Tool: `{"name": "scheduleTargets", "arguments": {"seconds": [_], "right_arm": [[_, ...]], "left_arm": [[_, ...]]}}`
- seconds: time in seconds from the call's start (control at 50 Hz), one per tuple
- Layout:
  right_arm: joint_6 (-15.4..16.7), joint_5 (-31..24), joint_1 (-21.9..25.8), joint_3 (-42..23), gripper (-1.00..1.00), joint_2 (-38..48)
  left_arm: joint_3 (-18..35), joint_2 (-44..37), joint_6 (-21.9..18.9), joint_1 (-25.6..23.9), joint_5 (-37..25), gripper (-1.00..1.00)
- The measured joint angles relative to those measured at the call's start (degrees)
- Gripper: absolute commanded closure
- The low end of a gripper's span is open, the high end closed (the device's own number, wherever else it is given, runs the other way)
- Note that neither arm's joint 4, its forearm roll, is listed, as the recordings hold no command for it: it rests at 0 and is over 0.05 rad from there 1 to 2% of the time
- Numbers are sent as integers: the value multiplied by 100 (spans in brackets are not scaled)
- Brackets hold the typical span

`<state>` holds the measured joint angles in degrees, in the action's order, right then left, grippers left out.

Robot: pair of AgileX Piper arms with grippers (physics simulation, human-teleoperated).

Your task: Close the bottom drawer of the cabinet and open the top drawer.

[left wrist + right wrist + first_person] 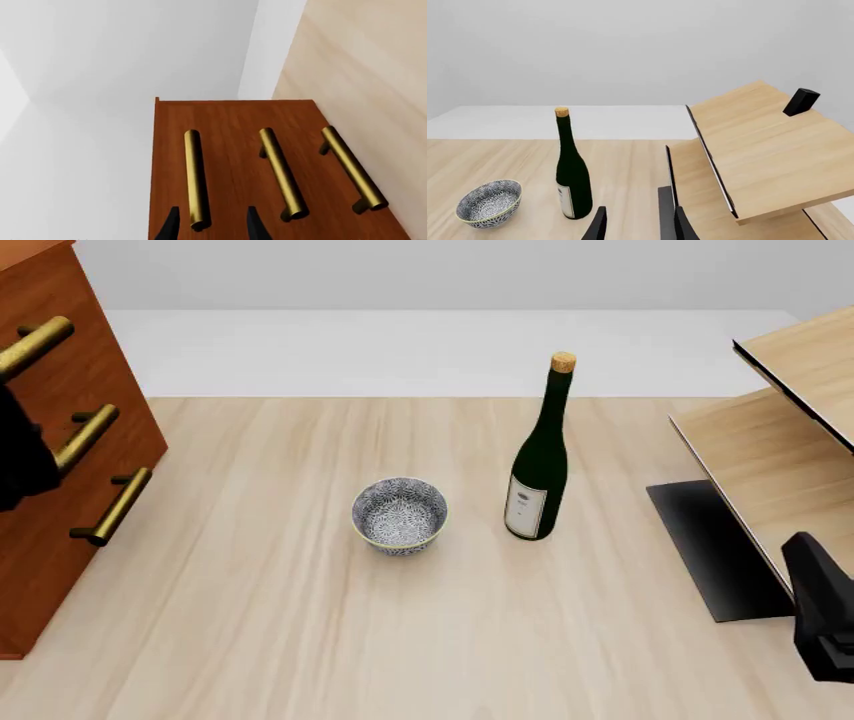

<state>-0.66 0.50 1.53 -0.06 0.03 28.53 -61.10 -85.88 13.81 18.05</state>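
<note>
The reddish-brown cabinet (pixel 54 530) stands at the table's left edge, with its three brass handles one above the other. In the left wrist view the fronts look flush, with no drawer standing out. My left gripper (pixel 212 222) is open. Its fingertips (pixel 172 224) stand on either side of the near end of the top drawer's handle (pixel 193 175), and I cannot tell whether they touch it. The bottom drawer's handle (pixel 350 170) lies nearest the table. In the front view the left arm's dark body (pixel 16 455) covers part of the cabinet front. My right gripper (pixel 639 225) is open and empty at the right.
A patterned bowl (pixel 399 514) and a dark green wine bottle (pixel 538 460) stand mid-table. A pale wooden shelf unit (pixel 787 440) on a black base (pixel 707 550) fills the right side, with a small black block (pixel 800 101) on top.
</note>
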Motion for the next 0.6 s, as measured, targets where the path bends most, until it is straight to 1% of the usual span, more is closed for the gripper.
{"name": "scheduleTargets", "arguments": {"seconds": [0.6], "right_arm": [[45,-2,53,0,-100,2]], "left_arm": [[267,-229,62,301,30,-100]]}}
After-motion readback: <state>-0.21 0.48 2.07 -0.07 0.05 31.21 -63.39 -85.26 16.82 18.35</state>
